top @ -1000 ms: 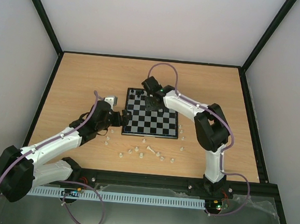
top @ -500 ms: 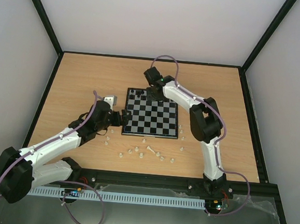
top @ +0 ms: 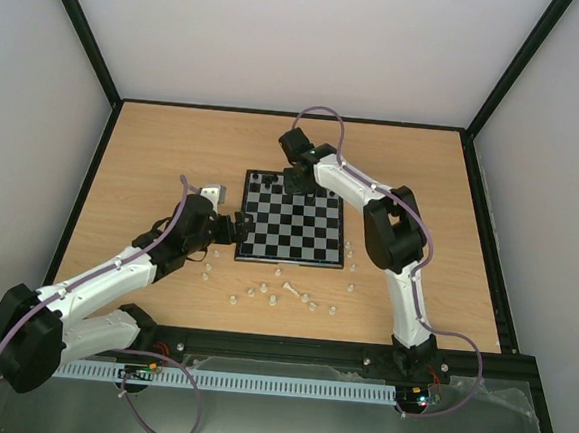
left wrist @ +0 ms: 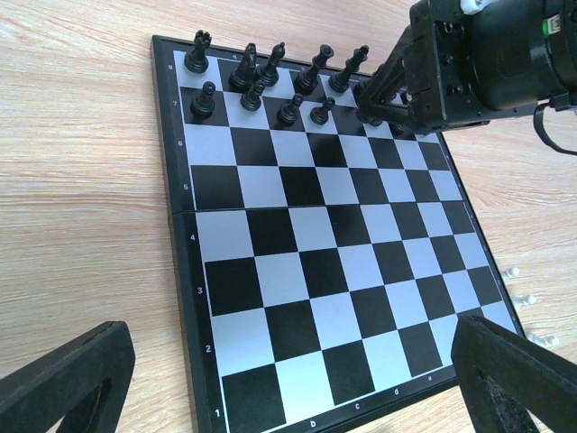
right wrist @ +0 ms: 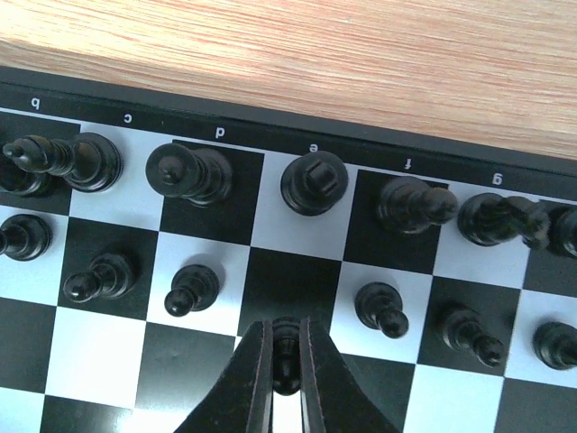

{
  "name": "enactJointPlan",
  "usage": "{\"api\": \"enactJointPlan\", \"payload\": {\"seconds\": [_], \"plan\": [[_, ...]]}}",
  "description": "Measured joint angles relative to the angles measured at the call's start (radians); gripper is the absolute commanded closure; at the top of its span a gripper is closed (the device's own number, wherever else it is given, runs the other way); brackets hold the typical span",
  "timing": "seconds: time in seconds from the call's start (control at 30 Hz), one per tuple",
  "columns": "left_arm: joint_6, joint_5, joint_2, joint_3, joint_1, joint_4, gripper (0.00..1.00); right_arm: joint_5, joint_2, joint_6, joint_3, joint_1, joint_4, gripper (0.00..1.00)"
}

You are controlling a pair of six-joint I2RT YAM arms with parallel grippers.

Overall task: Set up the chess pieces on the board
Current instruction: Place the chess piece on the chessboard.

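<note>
The board [top: 293,239] lies mid-table. Black pieces [left wrist: 270,77] fill its two far rows. My right gripper [top: 294,184] hangs over those rows, shut on a black pawn [right wrist: 287,361] above the second row's gap [right wrist: 293,284] in front of the e-file piece [right wrist: 313,183]. My left gripper [top: 236,227] stands open at the board's left edge, its fingers [left wrist: 72,379] spread wide above the empty near squares [left wrist: 311,320], nothing between them. The whitish chess pieces [top: 294,289] lie scattered on the table in front of the board, a few to its right [left wrist: 527,298].
The wooden table [top: 163,166] is boxed in by pale walls and a black frame [top: 81,190]. My right arm [top: 388,234] arches over the board's right side. My left arm [top: 114,273] stretches across the near left.
My right gripper has moved from mid-board toward the far rows with the black pawn in it, then held almost still. The left arm has not moved.
</note>
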Motion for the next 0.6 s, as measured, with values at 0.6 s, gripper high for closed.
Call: {"api": "enactJointPlan", "payload": {"seconds": [0.6], "plan": [[0.001, 0.0, 0.0, 0.0, 0.0, -0.006, 0.01, -0.007, 0.054, -0.003, 0.032, -0.004, -0.01, 0.94]]}}
